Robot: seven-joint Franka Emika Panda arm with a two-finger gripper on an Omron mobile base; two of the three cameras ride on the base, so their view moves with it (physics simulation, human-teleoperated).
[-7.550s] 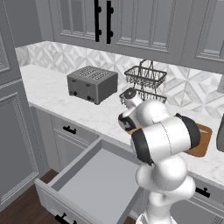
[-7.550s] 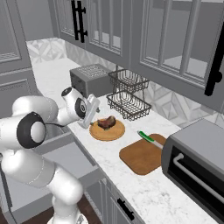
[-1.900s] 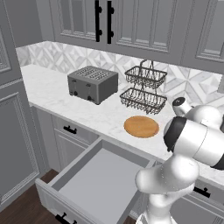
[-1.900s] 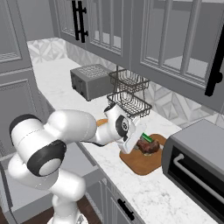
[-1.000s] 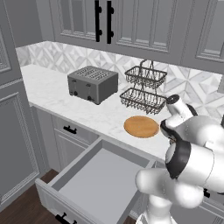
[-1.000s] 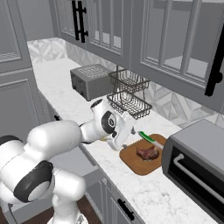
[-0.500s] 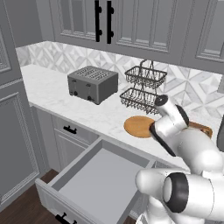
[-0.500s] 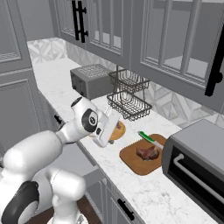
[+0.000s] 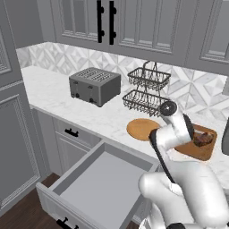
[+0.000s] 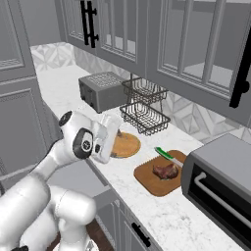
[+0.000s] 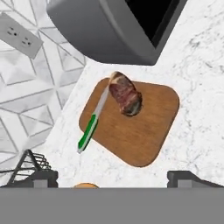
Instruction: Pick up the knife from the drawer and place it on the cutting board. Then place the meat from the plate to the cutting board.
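The reddish-brown cutting board [image 11: 139, 139] lies on the marble counter. On it rest the dark red meat [image 11: 125, 99] and the green-handled knife [image 11: 89, 131], whose blade runs along the board's edge toward the meat. From the right base view the meat [image 10: 165, 170] and knife [image 10: 164, 154] lie on the board [image 10: 156, 184] next to the round tan plate [image 10: 127, 145], which is bare. My gripper [image 10: 116, 131] hovers open over the plate's near edge, back from the board, with nothing between its fingertips [image 11: 43, 176]. The wide grey drawer [image 9: 100, 183] stands pulled out, its inside bare.
A toaster oven [image 10: 221, 177] stands just right of the board, close to the meat. Behind the plate is a two-tier wire basket rack [image 9: 146, 91], and a grey toaster [image 9: 95, 85] sits further left. Shut cabinets hang above; the open drawer juts out below the counter edge.
The arm has pulled back from the cutting board to the plate's side, leaving the meat on the board beside the knife. The jaws stay open.
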